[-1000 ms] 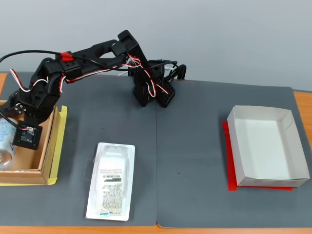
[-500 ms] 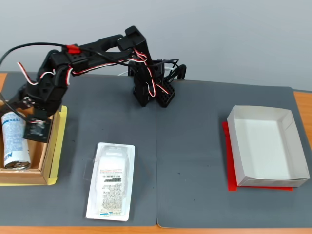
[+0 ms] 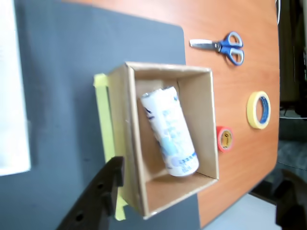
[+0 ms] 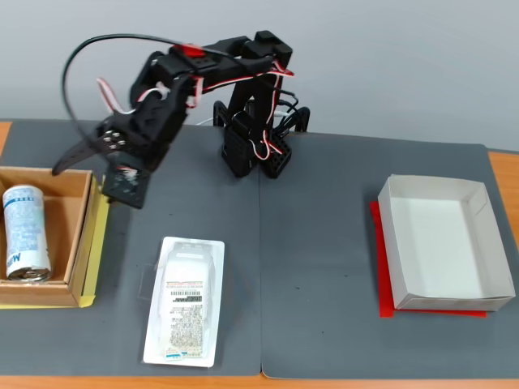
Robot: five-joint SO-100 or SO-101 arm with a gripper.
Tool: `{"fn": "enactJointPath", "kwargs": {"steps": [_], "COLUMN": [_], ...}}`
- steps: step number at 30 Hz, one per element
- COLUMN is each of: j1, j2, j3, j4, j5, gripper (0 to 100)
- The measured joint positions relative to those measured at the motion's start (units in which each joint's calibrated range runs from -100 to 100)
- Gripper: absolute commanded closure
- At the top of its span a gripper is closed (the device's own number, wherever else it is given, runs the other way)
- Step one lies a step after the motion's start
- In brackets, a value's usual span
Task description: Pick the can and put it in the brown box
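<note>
The white can with blue lettering point(image 3: 170, 132) lies on its side inside the brown box point(image 3: 129, 143). In the fixed view the can point(image 4: 24, 231) rests in the box point(image 4: 81, 231) at the left edge of the table, silver end toward the front. My gripper point(image 4: 93, 180) is open and empty, raised above and just right of the box. In the wrist view my gripper point(image 3: 192, 206) shows one dark finger point(image 3: 98, 191) at the bottom left and the other at the bottom right, apart from the can.
A flat white blister pack point(image 4: 185, 301) lies on the dark mat. A white-grey tray box point(image 4: 442, 243) sits on a red sheet at the right. Scissors point(image 3: 223, 46), a yellow tape roll point(image 3: 259, 109) and a red tape roll point(image 3: 224, 139) lie on the orange table beyond the box.
</note>
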Motion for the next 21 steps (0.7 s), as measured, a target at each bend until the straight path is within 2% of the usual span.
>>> {"fn": "enactJointPath", "kwargs": {"steps": [6, 16, 21], "j1": [-6.28, -16.63, -22.47], "j2": [-10.14, -25.44, -32.29], "j3": [8.16, 19.13, 23.66], "j4": [0.00, 0.00, 0.00], "j5": [-4.00, -9.67, -14.36], "gripper": [69, 99, 99]}}
